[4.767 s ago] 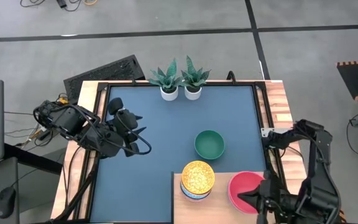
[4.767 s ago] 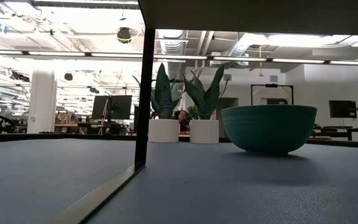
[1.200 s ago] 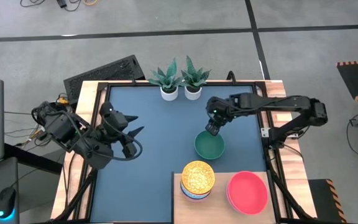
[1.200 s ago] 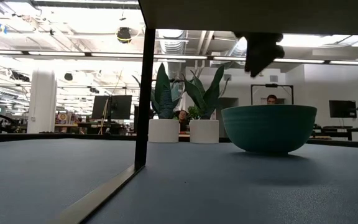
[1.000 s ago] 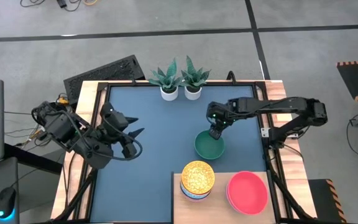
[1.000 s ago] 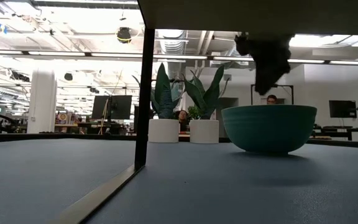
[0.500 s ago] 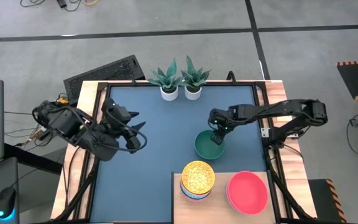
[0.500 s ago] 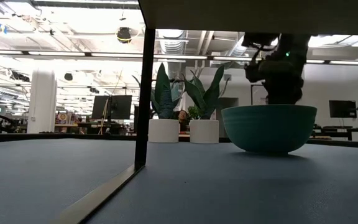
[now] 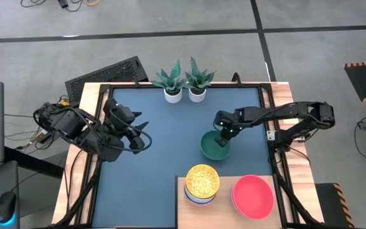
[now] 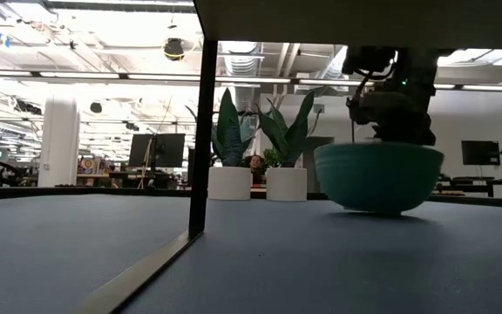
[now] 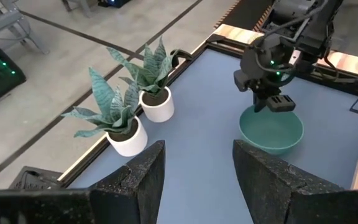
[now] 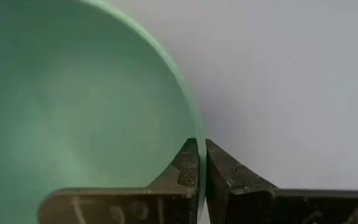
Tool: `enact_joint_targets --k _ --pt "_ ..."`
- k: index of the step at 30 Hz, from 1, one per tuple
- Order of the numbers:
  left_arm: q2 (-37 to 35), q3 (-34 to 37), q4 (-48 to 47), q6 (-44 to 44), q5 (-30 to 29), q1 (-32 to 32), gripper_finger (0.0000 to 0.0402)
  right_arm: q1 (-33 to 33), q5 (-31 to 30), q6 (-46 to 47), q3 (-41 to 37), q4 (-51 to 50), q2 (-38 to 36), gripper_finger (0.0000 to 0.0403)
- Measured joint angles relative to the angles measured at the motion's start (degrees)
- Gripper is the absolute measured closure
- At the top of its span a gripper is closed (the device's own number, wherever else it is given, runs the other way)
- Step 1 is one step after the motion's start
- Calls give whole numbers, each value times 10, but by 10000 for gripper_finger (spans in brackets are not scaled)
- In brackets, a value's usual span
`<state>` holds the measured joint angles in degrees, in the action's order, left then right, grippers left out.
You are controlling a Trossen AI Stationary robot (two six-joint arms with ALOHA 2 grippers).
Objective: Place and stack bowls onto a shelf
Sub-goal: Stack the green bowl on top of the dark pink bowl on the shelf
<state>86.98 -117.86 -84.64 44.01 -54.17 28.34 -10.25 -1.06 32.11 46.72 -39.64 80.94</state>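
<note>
Smooth green bowl, thin rim pinched between right tool fingers.

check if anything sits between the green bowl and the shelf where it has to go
Nothing visible does. The right hand is shut on the green bowl, and only bare tabletop separates it from the shelf, where the yellow bowl and pink bowl sit.

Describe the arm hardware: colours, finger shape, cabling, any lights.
Both arms are black, built of jointed tubular links. The left gripper carries loose black cable loops, and its fingers are broad, dark, textured wedges. The right gripper is a blocky black head with small green lights lit on it; its fingers are thin, dark tapered blades with worn, scratched bases.
</note>
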Motion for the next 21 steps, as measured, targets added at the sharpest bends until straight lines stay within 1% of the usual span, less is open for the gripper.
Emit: enact_joint_targets --k 5,9,13,15,19,21 --pt "0 0 -1 -9 0 0 226 -23 14 20 13 -25 -3 377" --pt "0 0 -1 -15 -1 0 226 -51 8 6 62 -72 -11 377" --pt "0 0 -2 -15 -1 0 226 -83 8 -21 129 -120 -24 377" --pt "0 0 -2 -16 -1 0 226 -98 -2 -30 170 -148 -30 377" --pt "0 0 -2 -22 -1 0 226 -132 -10 -45 274 -224 -47 377" --pt "0 0 -2 -24 -1 0 226 -135 -9 -50 331 -263 -54 377"
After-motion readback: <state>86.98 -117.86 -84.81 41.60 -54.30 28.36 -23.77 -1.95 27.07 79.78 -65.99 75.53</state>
